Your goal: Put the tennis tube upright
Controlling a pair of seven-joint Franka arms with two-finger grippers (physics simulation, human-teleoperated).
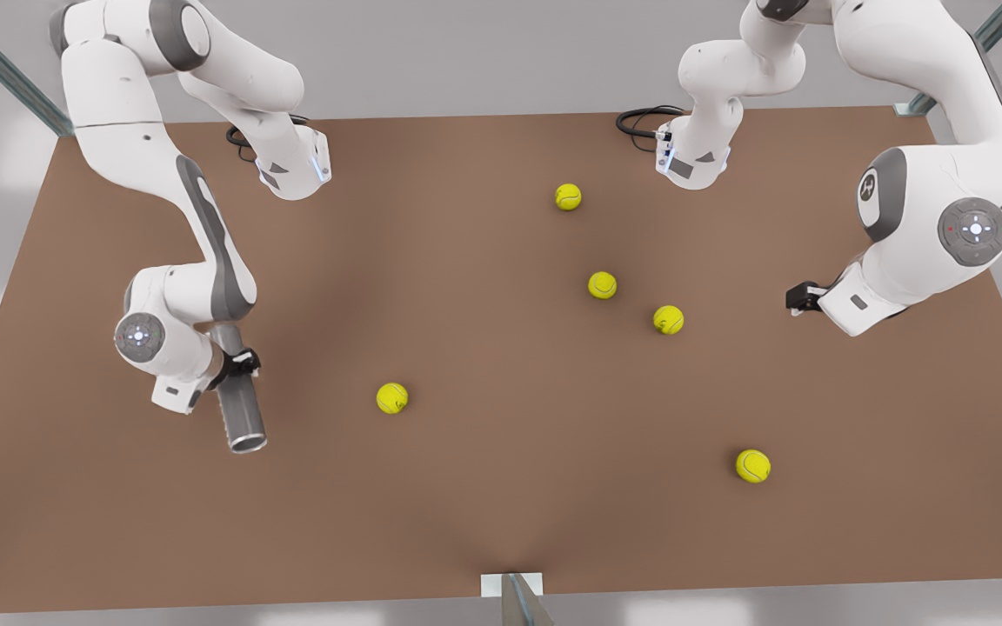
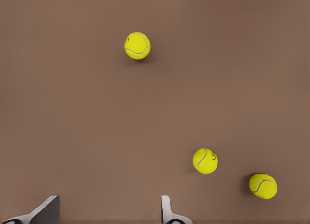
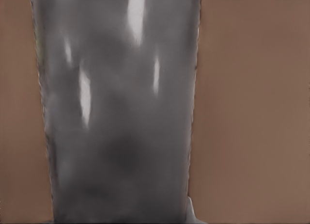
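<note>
The tennis tube (image 1: 238, 409) is a grey metallic cylinder at the front view's left, held off the brown table at a slant, its hollow end (image 1: 248, 443) pointing toward the table's front edge. My right gripper (image 1: 240, 365) is shut on it around its middle. The right wrist view has the tube's shiny wall (image 3: 121, 112) very close, with one fingertip (image 3: 193, 213) beside it. At the front view's right, my left gripper (image 1: 801, 298) hovers over the table with nothing in it. Its fingers (image 2: 48, 210) stand open.
Several yellow-green tennis balls lie on the table (image 1: 484, 487): one (image 1: 391, 398) near the tube, one (image 1: 752, 466) at the front right, three (image 1: 602, 284) (image 2: 205, 161) in the middle right. A metal post (image 1: 514, 598) stands at the front edge.
</note>
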